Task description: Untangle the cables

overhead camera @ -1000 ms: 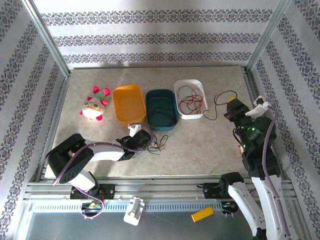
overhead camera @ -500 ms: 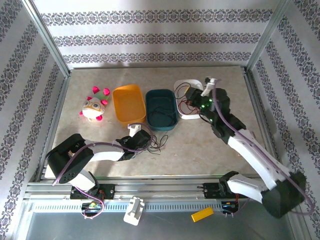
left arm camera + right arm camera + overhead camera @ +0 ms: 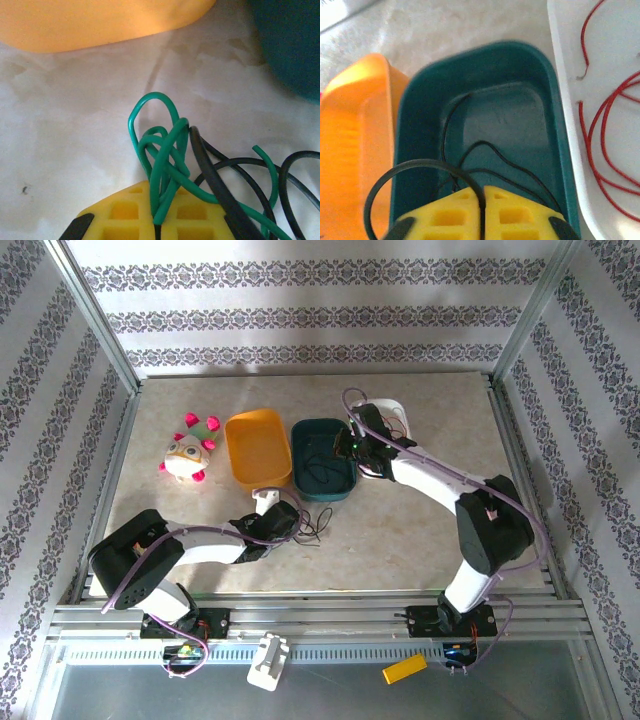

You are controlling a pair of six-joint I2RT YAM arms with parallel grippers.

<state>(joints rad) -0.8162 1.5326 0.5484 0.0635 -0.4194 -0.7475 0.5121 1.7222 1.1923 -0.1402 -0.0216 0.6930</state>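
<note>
R gripper (image 3: 482, 192) has swung from the desk's (image 3: 400, 530) right side to over the deep teal plastic tray (image 3: 555, 125), pinching a thin black cable (image 3: 415, 161) (drop-off looks near). The loop bows left and the strands run lengthwise in the tray. L gripper (image 3: 157, 222) is clenched on thin green wire loops (image 3: 170, 170) on the desk, pointing twd the orange tray (image 3: 100, 25).

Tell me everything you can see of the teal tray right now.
The teal tray is a rounded oblong tub, smooth like plastic, upright on the table between the orange tray and white tray. Thin black cables curl loosely on its floor. The right gripper hangs over it, a black loop pinched in its fingers.
</note>
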